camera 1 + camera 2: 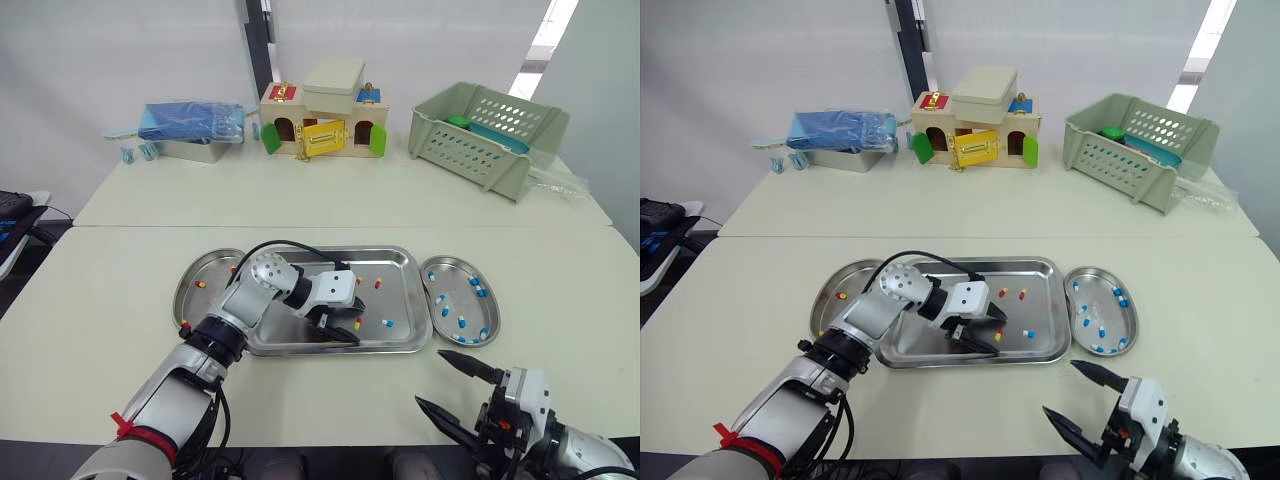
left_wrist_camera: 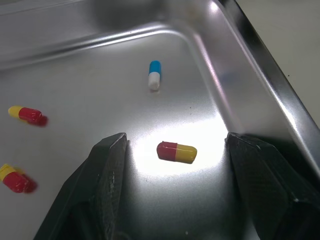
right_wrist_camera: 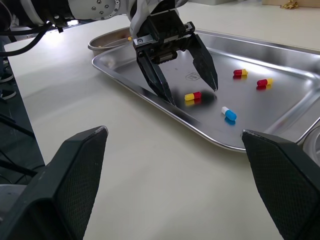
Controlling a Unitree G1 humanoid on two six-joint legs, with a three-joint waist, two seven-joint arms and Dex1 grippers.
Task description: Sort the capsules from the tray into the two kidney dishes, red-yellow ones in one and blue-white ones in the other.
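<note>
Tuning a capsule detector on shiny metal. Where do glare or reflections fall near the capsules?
Left wrist view: bright glare on the tray around the red-yellow capsule; a red reflection beside another red-yellow capsule. Right wrist view: dark reflection under the blue-white capsule.

A cream near table (image 1: 90, 330) butts against a far table (image 1: 380, 195) at twelve o'clock, their seam running from nine to three. Behind them rises a plain white wall (image 1: 100, 60), split by a dark upright post (image 1: 258, 40). A bright window strip (image 1: 545, 45) shows at one o'clock.
</note>
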